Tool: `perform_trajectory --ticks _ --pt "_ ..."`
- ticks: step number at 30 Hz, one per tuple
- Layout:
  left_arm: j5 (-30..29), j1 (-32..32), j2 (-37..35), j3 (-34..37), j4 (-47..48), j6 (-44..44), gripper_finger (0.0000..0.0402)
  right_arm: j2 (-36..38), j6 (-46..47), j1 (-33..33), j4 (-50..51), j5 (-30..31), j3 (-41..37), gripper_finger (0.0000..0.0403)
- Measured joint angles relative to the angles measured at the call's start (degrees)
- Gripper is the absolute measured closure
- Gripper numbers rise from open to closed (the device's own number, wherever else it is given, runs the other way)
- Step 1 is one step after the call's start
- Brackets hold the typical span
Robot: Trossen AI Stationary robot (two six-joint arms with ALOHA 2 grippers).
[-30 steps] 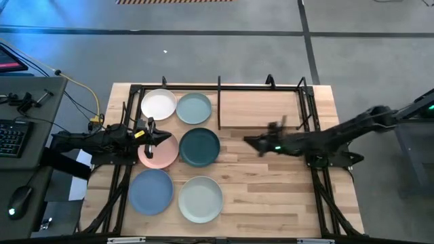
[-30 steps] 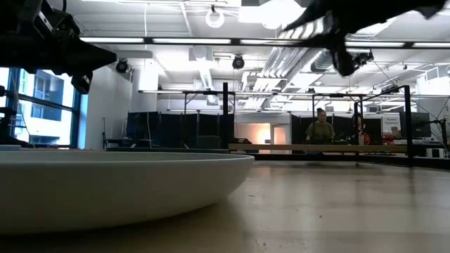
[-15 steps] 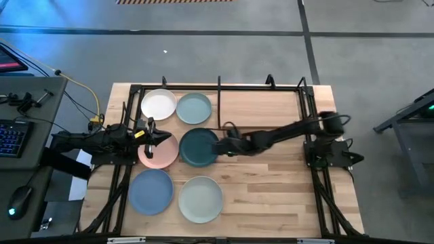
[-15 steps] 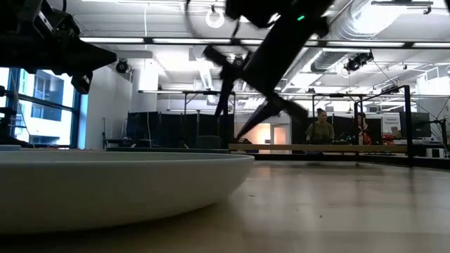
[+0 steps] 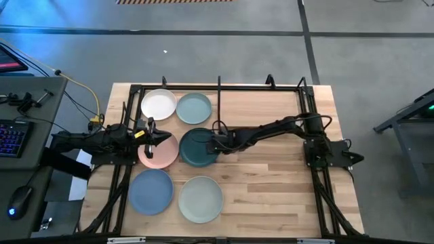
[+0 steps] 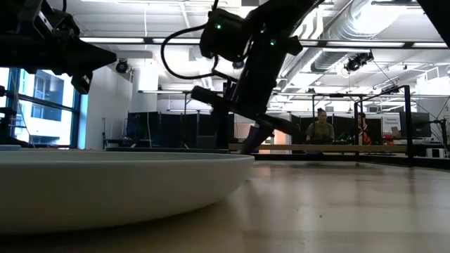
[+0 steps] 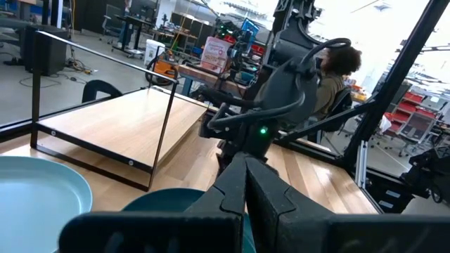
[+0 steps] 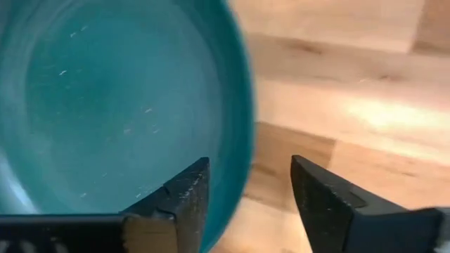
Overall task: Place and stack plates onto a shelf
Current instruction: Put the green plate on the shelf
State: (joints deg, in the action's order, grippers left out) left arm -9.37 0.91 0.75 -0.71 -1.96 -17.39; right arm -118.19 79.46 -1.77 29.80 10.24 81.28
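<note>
Since a second ago the right arm has swung in from the 3 o'clock side of the tabletop (image 5: pixel 271 183) and its right gripper (image 5: pixel 214 143) now sits at the 3 o'clock rim of the dark teal plate (image 5: pixel 196 148). From its wrist camera, the jaws are spread apart, one finger over the teal plate's inner slope and the other out over bare wood, so the rim (image 8: pixel 242 133) runs between them; nothing is clamped yet. At table height the gripper (image 6: pixel 252 144) tilts downward, with its lower finger close to the wood.

The left gripper (image 5: pixel 161 138) hangs where it was, at the 12 o'clock edge of the pink plate (image 5: pixel 157 153); from the left wrist camera its fingers (image 7: pixel 247 186) meet at a point, closed on nothing.

Around the teal plate, the white plate (image 5: pixel 158 105) lies at 11 o'clock, the pale sage green plate (image 5: pixel 194 108) at 12, the pale mint plate (image 5: pixel 201 198) at 6, and the blue plate (image 5: pixel 150 192) at 7. All six plates lie flat on the tabletop. The shelf (image 5: pixel 261 107), a black rod frame with a wood floor, stands at 2 o'clock from the teal plate and holds no plate.
</note>
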Motion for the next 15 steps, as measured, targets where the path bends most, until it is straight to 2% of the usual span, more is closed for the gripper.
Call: perform_trajectory --ticks 9,15 --pt "0.0 -0.02 -0.02 0.0 0.0 0.02 0.0401 -0.13 -3.38 0.03 -0.01 1.27 0.0 0.0338" --pt "0.0 -0.02 -0.01 0.0 0.0 0.0 0.0401 -0.13 -4.91 0.63 0.08 1.46 0.0 0.0367"
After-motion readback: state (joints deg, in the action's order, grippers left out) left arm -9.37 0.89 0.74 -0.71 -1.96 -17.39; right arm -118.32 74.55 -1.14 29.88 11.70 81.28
